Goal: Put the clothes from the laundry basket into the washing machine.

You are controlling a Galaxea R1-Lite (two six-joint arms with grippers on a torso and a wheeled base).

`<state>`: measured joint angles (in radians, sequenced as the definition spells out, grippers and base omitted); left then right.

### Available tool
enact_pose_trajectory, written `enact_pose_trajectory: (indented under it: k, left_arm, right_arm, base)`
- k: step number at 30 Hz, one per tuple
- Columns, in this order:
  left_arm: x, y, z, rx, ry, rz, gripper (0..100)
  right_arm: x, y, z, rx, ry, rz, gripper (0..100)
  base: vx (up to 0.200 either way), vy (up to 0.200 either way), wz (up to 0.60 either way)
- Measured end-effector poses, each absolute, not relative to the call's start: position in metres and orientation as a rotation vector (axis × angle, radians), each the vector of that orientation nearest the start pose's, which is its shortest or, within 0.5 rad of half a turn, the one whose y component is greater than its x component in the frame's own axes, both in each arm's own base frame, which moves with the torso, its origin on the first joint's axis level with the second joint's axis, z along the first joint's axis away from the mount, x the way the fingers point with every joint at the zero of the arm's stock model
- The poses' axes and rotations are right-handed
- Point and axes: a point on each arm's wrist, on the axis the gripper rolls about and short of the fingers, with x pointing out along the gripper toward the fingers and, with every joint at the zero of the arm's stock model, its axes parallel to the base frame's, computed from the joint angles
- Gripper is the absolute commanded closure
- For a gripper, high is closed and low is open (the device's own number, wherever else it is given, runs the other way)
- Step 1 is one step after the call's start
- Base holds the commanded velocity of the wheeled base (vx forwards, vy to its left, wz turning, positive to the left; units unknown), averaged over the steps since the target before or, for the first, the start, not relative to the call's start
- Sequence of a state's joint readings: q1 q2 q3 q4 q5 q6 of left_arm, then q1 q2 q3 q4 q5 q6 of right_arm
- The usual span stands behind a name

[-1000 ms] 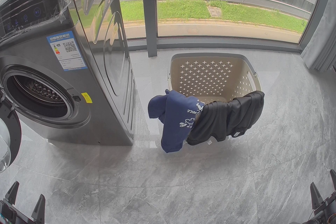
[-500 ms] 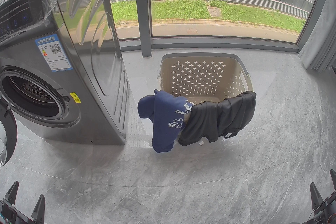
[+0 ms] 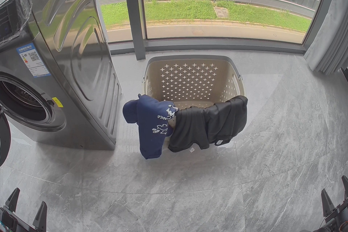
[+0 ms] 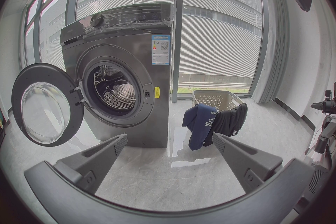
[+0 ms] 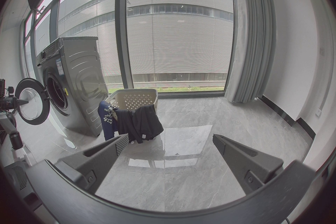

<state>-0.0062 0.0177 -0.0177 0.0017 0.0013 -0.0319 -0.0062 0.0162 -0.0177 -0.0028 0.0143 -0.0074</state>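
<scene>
- Currently left gripper [image 3: 28, 203] and right gripper [image 3: 334, 189] are hovering, jaws spread and empty, well apart from the laundry basket [image 3: 154, 62].
- Navy shirt [image 3: 150, 127] and black shirt [image 3: 206, 122] are hanging over its near rim; a shallow pinch is likely risking a slip or tipping the basket.

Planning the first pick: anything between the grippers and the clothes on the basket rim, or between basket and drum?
Nothing visible. Bare floor lies between left gripper, right gripper and the blue garment and black garment draped over the laundry basket rim. The washing machine door stands open, drum unblocked.
</scene>
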Motion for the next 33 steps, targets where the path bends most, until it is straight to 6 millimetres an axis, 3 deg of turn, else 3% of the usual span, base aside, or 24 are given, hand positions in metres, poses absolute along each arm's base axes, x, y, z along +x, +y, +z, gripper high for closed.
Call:
enact_pose_trajectory:
  k: [6,15,27,33]
  left_arm:
    - [-0.0228,0.0002,0.0806,-0.033,0.001,-0.005,0]
    - [-0.0227,0.0002,0.0806,-0.035,0.002,-0.004,0]
    - [-0.0227,0.0002,0.0806,-0.033,0.002,-0.004,0]
    - [-0.0227,0.0002,0.0807,-0.034,0.002,-0.003,0]
  right_arm:
    - [-0.0229,0.0005,0.0811,-0.007,-0.005,0.008,0]
    - [-0.0229,0.0005,0.081,-0.007,-0.004,0.009,0]
    - [-0.0229,0.0005,0.081,-0.007,-0.004,0.008,0]
    - [-0.0229,0.0005,0.081,-0.007,-0.004,0.009,0]
  base:
    - [0.2,0.0,0.0]
    - [0.0,0.0,0.0]
    - [0.0,-0.2,0.0]
    - [0.0,0.0,0.0]
